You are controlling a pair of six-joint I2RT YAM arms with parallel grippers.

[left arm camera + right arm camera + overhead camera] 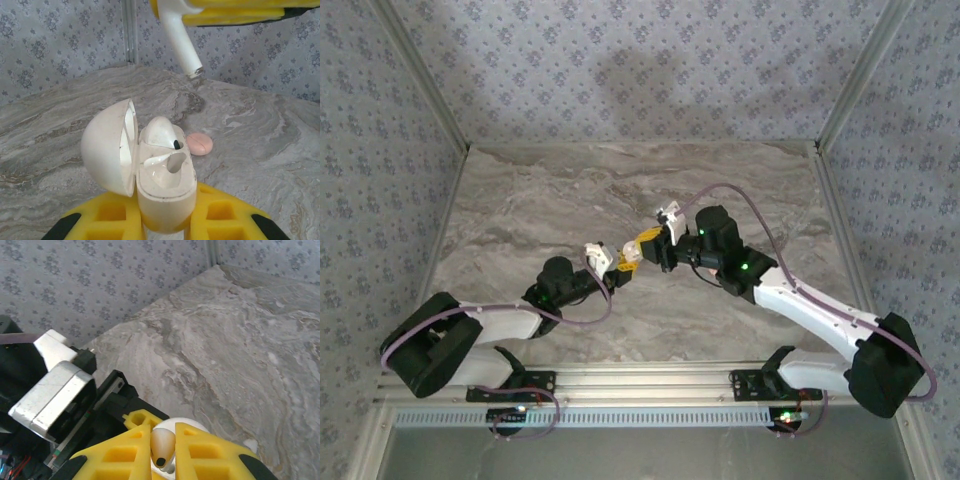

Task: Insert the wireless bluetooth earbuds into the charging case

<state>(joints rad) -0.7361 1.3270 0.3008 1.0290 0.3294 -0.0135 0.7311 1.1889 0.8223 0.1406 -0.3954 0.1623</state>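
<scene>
Aloft: earbud above open case.

Left hand clamped, right hand clamped

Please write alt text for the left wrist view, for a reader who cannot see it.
The left pincer holds an open white charging case upright, with one earbud seated inside. Above it, the right pincer holds a second earbud, stem pointing down. A pink disc lies on the marble table behind.
</scene>
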